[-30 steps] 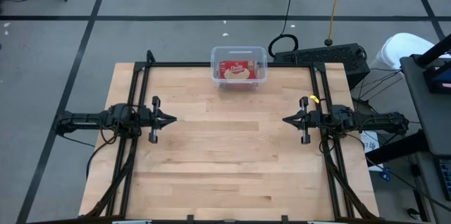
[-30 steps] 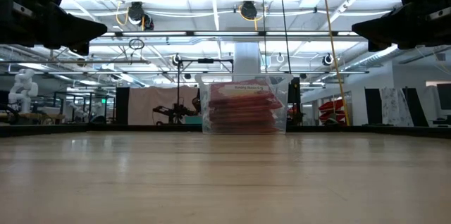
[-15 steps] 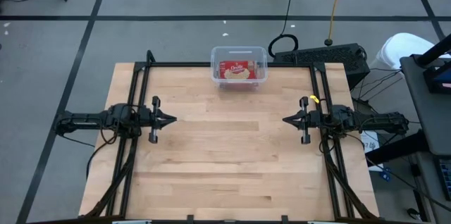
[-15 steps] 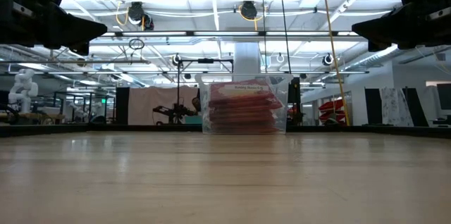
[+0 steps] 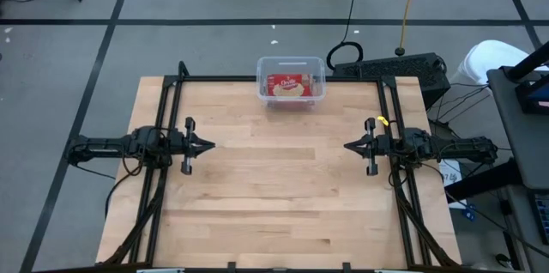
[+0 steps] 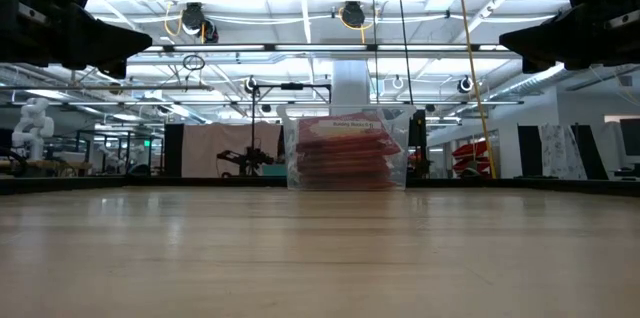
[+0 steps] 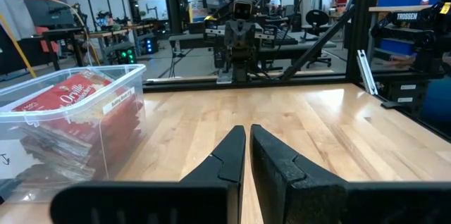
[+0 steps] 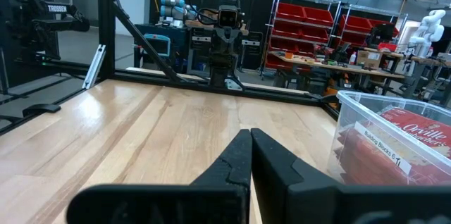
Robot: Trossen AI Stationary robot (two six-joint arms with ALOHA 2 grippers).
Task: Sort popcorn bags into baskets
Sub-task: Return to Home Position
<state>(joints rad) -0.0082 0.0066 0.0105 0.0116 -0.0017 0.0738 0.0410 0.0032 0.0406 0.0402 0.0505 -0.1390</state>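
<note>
**All the popcorn bags are in the tub, both arms parked at the sides**

From above, the clear tub (image 5: 261,80) sits at the far edge of the wooden surface (image 5: 283,204), roughly midway between the two arms. The popcorn bags (image 5: 290,86) are inside it. The top one lies face up, with the red and yellow print and the cream oval showing. From table height you can look through the tub wall and see them stacked flat on one another, nearly up to the rim. I can't count them from any angle, but every bag I can see is in that tub.

The left gripper (image 5: 208,145) hangs over the left side of the surface, pointing in toward the middle and well apart from the tub. Its wrist camera shows the two fingers brought together with just a thin slit between them, and it's empty.

The right gripper (image 5: 348,146) is the mirror image over the right side, aimed inward, with its fingers together the same way and also empty.

The two face each other across the bare wood, well apart. The table-height camera shows both arms up in the top corners, lifted off the surface.
</note>
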